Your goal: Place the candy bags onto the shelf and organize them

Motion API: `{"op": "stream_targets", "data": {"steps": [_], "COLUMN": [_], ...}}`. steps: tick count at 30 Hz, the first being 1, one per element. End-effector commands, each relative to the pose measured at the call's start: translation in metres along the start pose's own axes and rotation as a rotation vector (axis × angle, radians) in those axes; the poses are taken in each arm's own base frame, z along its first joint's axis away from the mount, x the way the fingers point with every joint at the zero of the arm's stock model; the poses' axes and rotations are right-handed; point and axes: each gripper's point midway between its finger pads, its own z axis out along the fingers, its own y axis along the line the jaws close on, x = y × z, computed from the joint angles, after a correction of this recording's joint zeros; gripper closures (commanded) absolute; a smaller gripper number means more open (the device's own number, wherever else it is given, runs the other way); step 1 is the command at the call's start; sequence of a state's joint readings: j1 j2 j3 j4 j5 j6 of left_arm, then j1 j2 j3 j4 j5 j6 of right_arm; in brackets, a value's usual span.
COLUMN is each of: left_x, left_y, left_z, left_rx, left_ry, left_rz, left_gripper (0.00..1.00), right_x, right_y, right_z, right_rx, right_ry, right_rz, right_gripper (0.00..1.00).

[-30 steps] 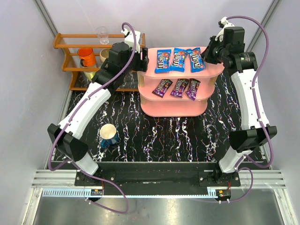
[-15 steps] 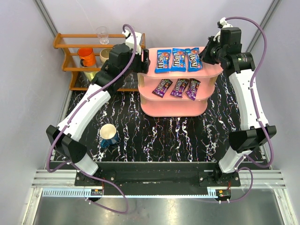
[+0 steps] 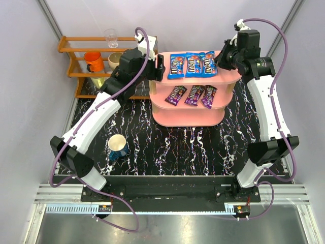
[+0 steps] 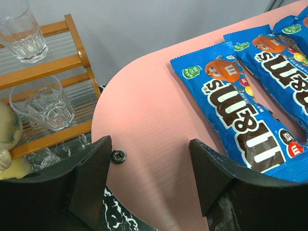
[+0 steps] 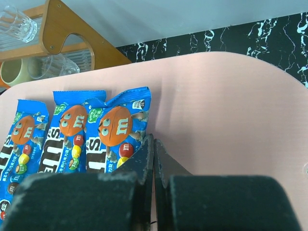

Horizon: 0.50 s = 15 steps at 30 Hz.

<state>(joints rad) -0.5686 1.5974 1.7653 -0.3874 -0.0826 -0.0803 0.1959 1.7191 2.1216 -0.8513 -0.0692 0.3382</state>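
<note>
The jaws of the right gripper (image 5: pixel 153 161) were clenched flat together, with nothing seen between them. Their tips were set against the right edge of the rightmost bright blue glossy candy bag (image 5: pixel 119 129). From that it was judged that they served as a blunt pusher to square the packet against its neighbours, not to lift it. The jaws of the left gripper (image 4: pixel 151 166) were spread wide and empty over the bare left end of the top board. They were held near the leftmost blue packet (image 4: pixel 236 108) but apart from it, probably in readiness to tidy that side.

All three blue bags lay in a row on the top tier of the pale pink three-tier shelf with oval boards (image 3: pixel 187 119), at the upper centre of the overhead view. Three dark purple-brown candy bags (image 3: pixel 195 95) were fanned on the middle tier. With every packet shelved, only straightening was judged to be left. An orange-brown wooden slatted rack (image 3: pixel 76 63) stood at upper left, and a blue mug (image 3: pixel 118 146) on the black marbled bench (image 3: pixel 193 147).

Compared with a second earlier, the rightmost blue bag, then tilted outward, was found straightened and closed up to the middle one. Both grippers had been brought nearer the row.
</note>
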Motion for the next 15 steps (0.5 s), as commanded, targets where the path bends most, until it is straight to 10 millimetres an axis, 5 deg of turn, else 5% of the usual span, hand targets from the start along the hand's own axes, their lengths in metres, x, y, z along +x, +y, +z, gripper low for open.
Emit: {"op": "stream_targets", "data": {"steps": [1,9,12,13,15], "left_x": [-0.029,-0.062,-0.066,-0.072,-0.044], "left_y": [-0.002,0.037,0.043,0.045,0.045], "left_z": [-0.021,-0.079,-0.11,-0.129,-0.13], "left_rx": [0.003,-0.189,-0.21,-0.209,-0.203], "left_ry": [-0.089,-0.19,-0.238,-0.275,-0.247], "left_rz": [-0.009,0.006,-0.019,-0.035,-0.067], "left_gripper": [0.32,0.27,0.27,0.27,0.27], "right_x": [-0.015,-0.057,-0.059,-0.043,-0.039], "right_y": [0.004,-0.014,-0.015,-0.023,-0.024], "right_z": [-0.013,-0.067,-0.098,-0.108,-0.124], "right_rx": [0.009,0.121,0.096,0.103,0.072], "right_ry": [-0.066,-0.315,-0.435,-0.445,-0.516], "right_rz": [-0.009,-0.042,0.005,0.018,0.065], "right_gripper": [1.0,0.86,0.85,0.85,0.85]}}
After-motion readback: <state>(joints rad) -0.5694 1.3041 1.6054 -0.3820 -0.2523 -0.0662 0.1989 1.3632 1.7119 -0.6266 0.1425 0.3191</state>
